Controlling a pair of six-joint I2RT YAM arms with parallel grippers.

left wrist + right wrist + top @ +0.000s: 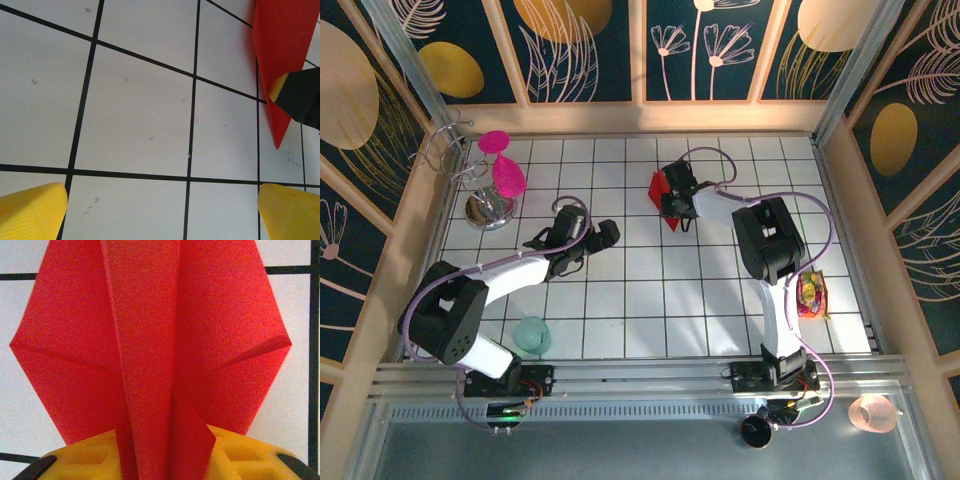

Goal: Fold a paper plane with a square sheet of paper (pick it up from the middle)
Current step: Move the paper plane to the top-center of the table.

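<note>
**What stays out of our sight**

In the right wrist view we lose the paper plane (150,340) past the top edge. Its near end is buried between the yellow fingers (85,460) of the right gripper (162,445), and we cannot tell whether they pinch it. From above, that gripper covers much of the plane. In the left wrist view, the left gripper (162,195) has its fingertips cropped by the lower edge, below the plane.

I'm driving two arms built to one pattern. The left arm (510,275) and the right arm (767,240) each pair glossy white link shells with chunky black joint housings, and a thin lilac cable loops along each from the black base block to the wrist. The left claw (160,215) ends in bright yellow fingers (30,212) with a finely ribbed surface. On the right claw (165,462) the yellow pads (240,455) show moulded recesses and black corners.
</note>
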